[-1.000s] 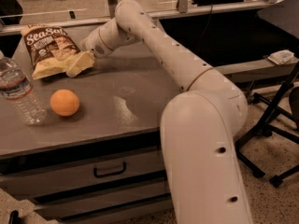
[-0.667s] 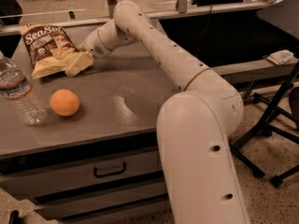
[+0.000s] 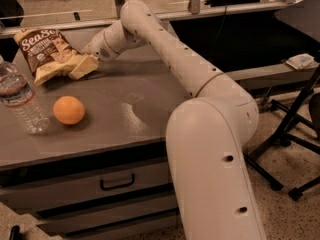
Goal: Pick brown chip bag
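The brown chip bag [image 3: 49, 51] lies on the grey tabletop [image 3: 150, 109] at the back left, with its dark brown "Sea Salt" top toward the back and its pale yellow bottom toward the front. My gripper [image 3: 82, 67] is at the bag's lower right corner, touching its pale yellow bottom. The white arm [image 3: 165, 49] reaches to it from the lower right, across the table.
An orange [image 3: 69, 109] sits in front of the bag. A clear water bottle [image 3: 20, 100] stands at the left edge. Drawers with a handle [image 3: 117, 184] are below the tabletop. Black stand legs [image 3: 292, 129] are on the floor at the right.
The arm's near, thick section has shifted a little to the left. The bag's top has shifted a little to the left as the gripper closes on it.
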